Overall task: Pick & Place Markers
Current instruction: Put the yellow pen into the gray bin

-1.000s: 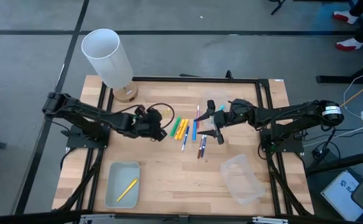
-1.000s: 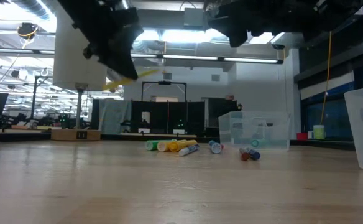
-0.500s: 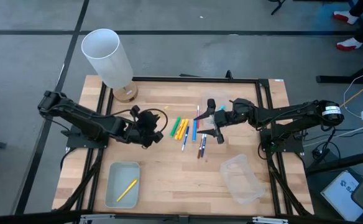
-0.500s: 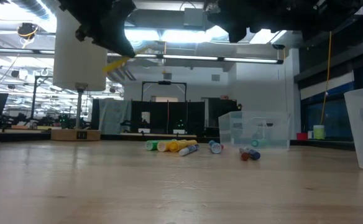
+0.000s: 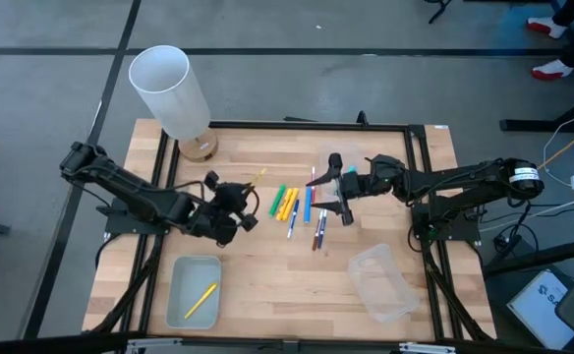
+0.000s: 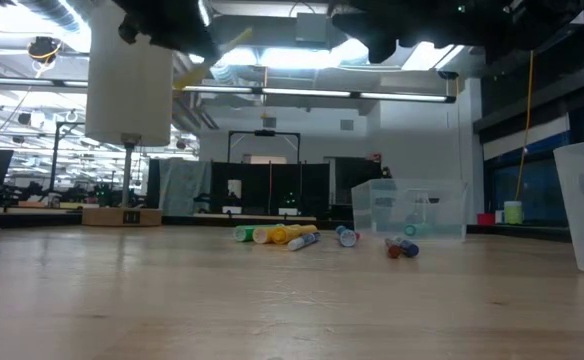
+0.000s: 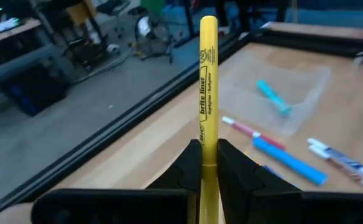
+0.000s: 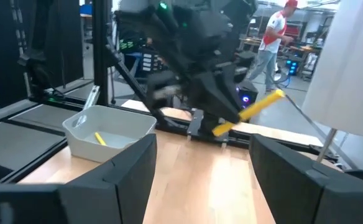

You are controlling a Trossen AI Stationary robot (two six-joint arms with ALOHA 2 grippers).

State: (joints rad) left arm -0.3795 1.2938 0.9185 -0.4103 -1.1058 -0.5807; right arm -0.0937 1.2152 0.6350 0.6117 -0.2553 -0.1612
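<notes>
My left gripper (image 5: pixel 238 200) hangs above the table's left middle, shut on a yellow highlighter (image 5: pixel 257 177), which the left wrist view shows as a yellow highlighter (image 7: pixel 207 81) sticking out past my left gripper (image 7: pixel 208 155). Several loose markers (image 5: pixel 299 208) in green, yellow, orange, blue and red lie flat on the wood at mid-table; the low view shows the same markers (image 6: pixel 290 236). My right gripper (image 5: pixel 339 191) hovers open just right of them, with its fingers (image 8: pixel 124 168) wide apart. One yellow marker (image 5: pixel 201 300) lies in the left tray (image 5: pixel 177 270). My left gripper pinches the yellow highlighter between its two fingers (image 7: pixel 189 163), on the barrel (image 7: pixel 206 138) below the printed label. The highlighter lies along the fingers and sticks out well beyond their tips. It is lifted clear of the table and slants upward (image 6: pixel 230 38).
A tall white cylinder on a wooden base (image 5: pixel 169 90) stands at the far left corner. A clear tray (image 5: pixel 383 283) sits near the right near edge. Another clear container (image 7: pixel 293 93) holds a teal marker (image 7: pixel 271 98). A person (image 8: pixel 275 34) stands in the room behind.
My left gripper has moved up, carrying the yellow highlighter clear of the table. The highlighter's free end still points toward the far right. The loose markers lie as before.
</notes>
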